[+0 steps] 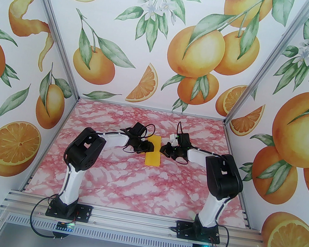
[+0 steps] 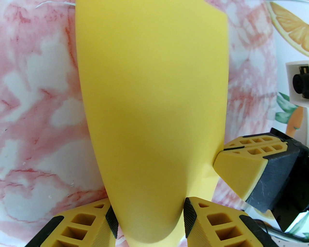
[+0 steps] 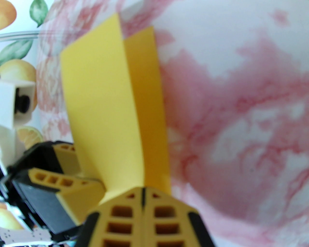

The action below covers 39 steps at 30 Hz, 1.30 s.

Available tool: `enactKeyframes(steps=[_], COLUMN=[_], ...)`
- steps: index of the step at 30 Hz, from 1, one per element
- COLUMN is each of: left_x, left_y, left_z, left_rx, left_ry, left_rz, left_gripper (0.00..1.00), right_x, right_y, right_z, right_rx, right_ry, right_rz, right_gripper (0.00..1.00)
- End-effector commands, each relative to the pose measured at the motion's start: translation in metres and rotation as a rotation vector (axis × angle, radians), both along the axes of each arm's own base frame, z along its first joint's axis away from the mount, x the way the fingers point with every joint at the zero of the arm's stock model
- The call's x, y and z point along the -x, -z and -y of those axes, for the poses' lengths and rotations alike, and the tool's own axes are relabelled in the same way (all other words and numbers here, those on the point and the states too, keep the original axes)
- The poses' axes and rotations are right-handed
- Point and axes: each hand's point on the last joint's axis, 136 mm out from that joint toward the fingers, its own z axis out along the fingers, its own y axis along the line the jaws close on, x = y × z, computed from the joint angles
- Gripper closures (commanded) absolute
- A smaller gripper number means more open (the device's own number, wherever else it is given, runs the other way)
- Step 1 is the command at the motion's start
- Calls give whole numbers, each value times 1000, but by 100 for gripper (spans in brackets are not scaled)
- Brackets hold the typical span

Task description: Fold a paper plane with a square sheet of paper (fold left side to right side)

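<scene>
Mid-frame on the pink surface [image 1: 121,184] | yellow sheet [image 1: 153,152], folded, lies as a strip, long axis up-down; left hand [image 2: 150,218] at its left side, fingers apart astride the rounded fold | right hand [image 3: 143,193] at its right edge, fingers together pinching only the upper layer

No text, label, brand, number or sign can be read in any of the views.
</scene>
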Motion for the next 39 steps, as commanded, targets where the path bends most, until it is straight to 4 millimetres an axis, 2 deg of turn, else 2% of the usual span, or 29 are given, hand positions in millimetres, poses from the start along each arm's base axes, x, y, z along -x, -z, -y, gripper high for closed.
enactKeyframes(steps=[1,2,13,27,39], left_x=[12,13,13,20,20], left_y=[26,28,37,45,51], left_z=[-3,-4,-6,-12,-13], left_rx=[-84,-91,-128,-172,-186], left_ry=[18,14,-2,35,34], left_rz=[-53,-57,-74,-99,-121], left_gripper=[53,53,54,54,54], right_x=[-7,-6,-6,-15,-14], right_y=[6,5,-12,-29,-29], right_z=[5,6,18,40,38], right_rx=[33,38,114,143,128], right_ry=[9,8,16,113,107], right_rz=[-3,0,56,103,103], right_gripper=[81,76,70,70,71])
